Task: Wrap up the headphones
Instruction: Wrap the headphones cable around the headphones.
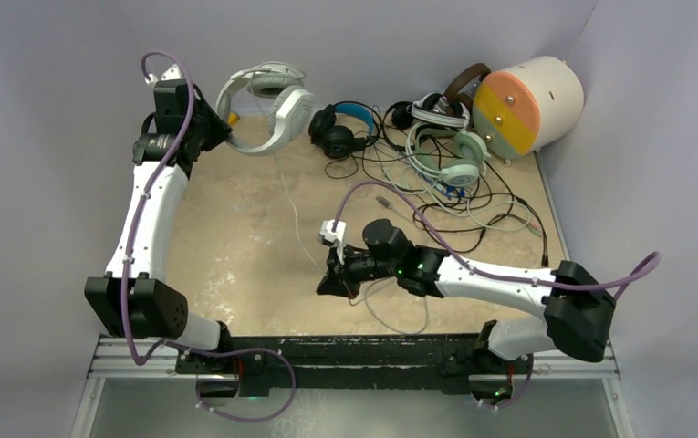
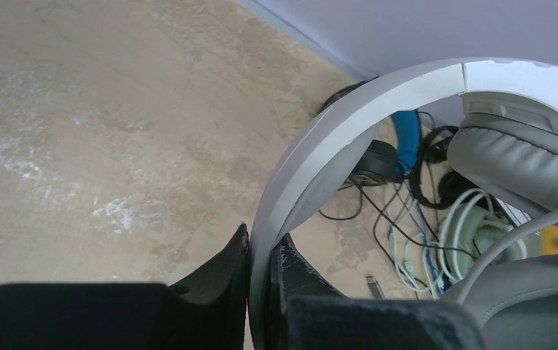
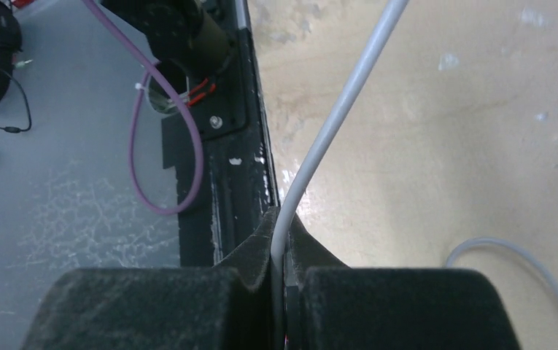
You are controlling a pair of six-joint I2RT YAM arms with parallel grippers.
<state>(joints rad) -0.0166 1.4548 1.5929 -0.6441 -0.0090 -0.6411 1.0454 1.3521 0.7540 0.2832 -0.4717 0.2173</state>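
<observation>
Starting overhead: at the far left of the tan stone-patterned table (image 1: 235, 246), left gripper (image 1: 224, 130) clamped on the headband of the white-grey over-ear headset (image 1: 281, 105), with a small yellow block (image 1: 232, 118) just beside the fingers. Leading from that headset, a thin pale-grey cable (image 1: 292, 205) crossing the table towards the near middle and ending in the right gripper (image 1: 329, 281), pinched shut on it well above the surface, with a slack loop lying beside the wrist. Along the far edge, amid a tangle of dark and pale leads: black headset with a blue headband (image 1: 340, 128), black-and-white headset (image 1: 436, 109), mint-green headset (image 1: 459, 162) and brown headset (image 1: 462, 84), the last just beside a large cream cylinder with an orange-and-green face (image 1: 532, 100). Moving to the left wrist view: both black fingers pressed against the curved white headband (image 2: 349, 109), one on each side, grey padded ear cushions at right, blue headband and mint-green earcup beyond on the table. Ending with the right wrist view: jaws closed tight with the grey cable (image 3: 341, 102) trapped between the fingertips and rising in a gentle bend away from them, another curve of it resting on the table at lower right, and the black base rail (image 3: 225, 168) with a purple robot lead (image 3: 188, 146) at left.
</observation>
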